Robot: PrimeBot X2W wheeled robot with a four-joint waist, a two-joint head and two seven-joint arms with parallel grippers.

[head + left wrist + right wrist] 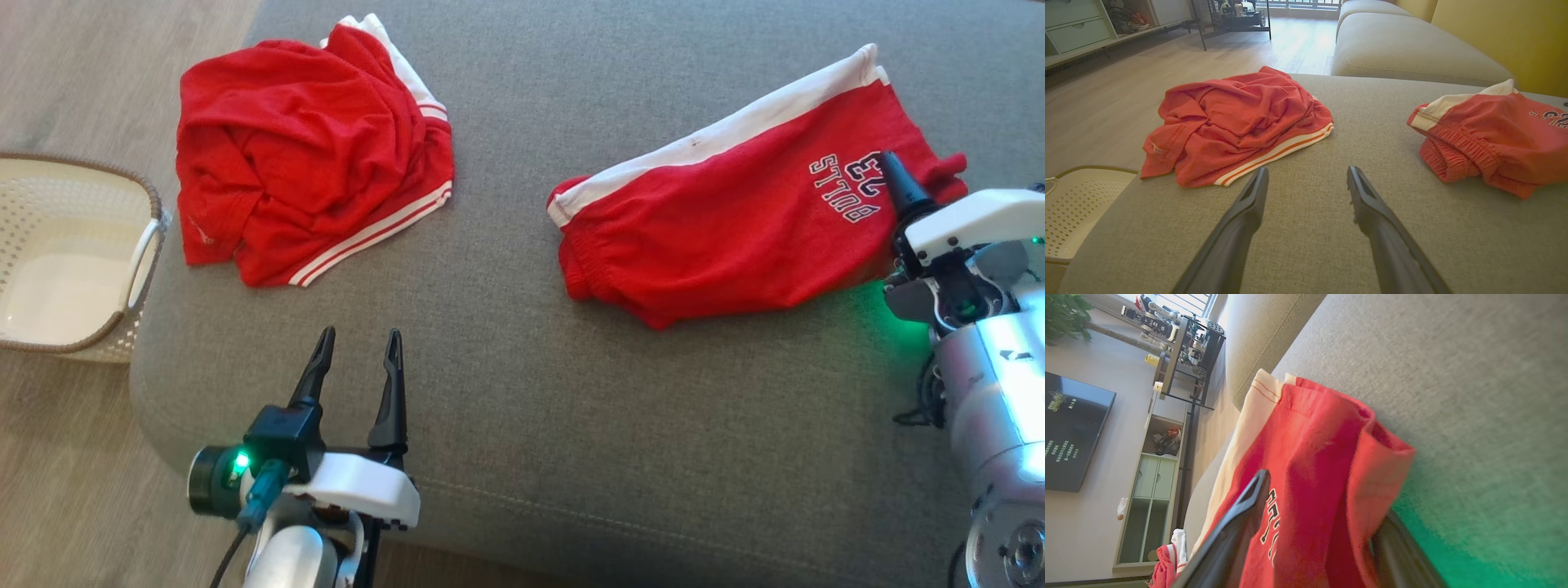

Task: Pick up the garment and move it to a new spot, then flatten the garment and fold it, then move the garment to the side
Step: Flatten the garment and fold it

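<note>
The red shorts lie on the right half of the grey cushion, mostly flat. Their long axis runs slantwise across the head view, from the gathered waistband at the near left up to the leg hem at the far right. A white stripe follows the far edge.

My right gripper is at that hem end, right by the lettered print. In the right wrist view a fold of red cloth sits between the two spread dark fingers, so I read it as not yet clamped on the shorts, with the whole length of the garment trailing away to its left.

That is the relation I judge the coming move turns on — I will hold one end, and the rest will drag or hang behind it.

My left gripper hovers over the near left edge of the cushion, jaws spread and empty, well apart from the shorts. It is nearer the crumpled red garment and the basket beside the cushion — so the right arm is the one placed for this lift.
</note>
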